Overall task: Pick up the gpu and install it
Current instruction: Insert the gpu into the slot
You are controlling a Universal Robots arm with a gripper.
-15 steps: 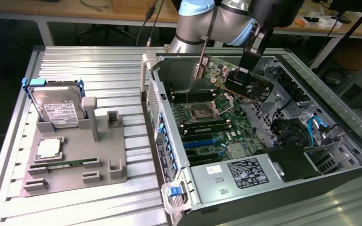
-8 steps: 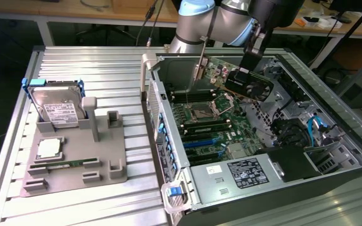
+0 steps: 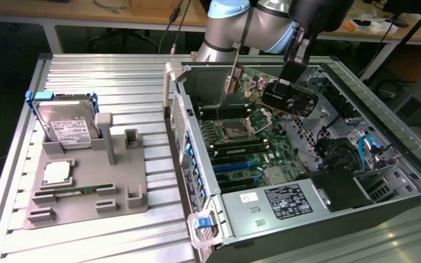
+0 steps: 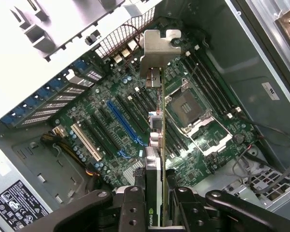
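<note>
– Over the open computer case (image 3: 386,118) on the table (image 3: 86,76): what is in hand?

– The gpu (image 3: 289,97). I find the claw (image 3: 293,71) clenched on it, one finger (image 4: 135,205) against each flat face, gripping toward the end away from the metal bracket (image 4: 159,46).

– Position relative to the motherboard (image 3: 251,145)?

– Clear of it. The card hangs on edge inside the case, above the area beside the processor socket (image 4: 188,104). Not seated, in my judgement.

– Long axis?

– It runs straight out from the claw to the bracket, which points toward the vented wall (image 4: 123,36) of the case.

– And the relation that decides the matter?

– The long blue slot (image 4: 123,123) lies off to one side of the card's line, on the side away from the socket, and runs at a slant to it. Card edge and slot are not lined up.
</note>
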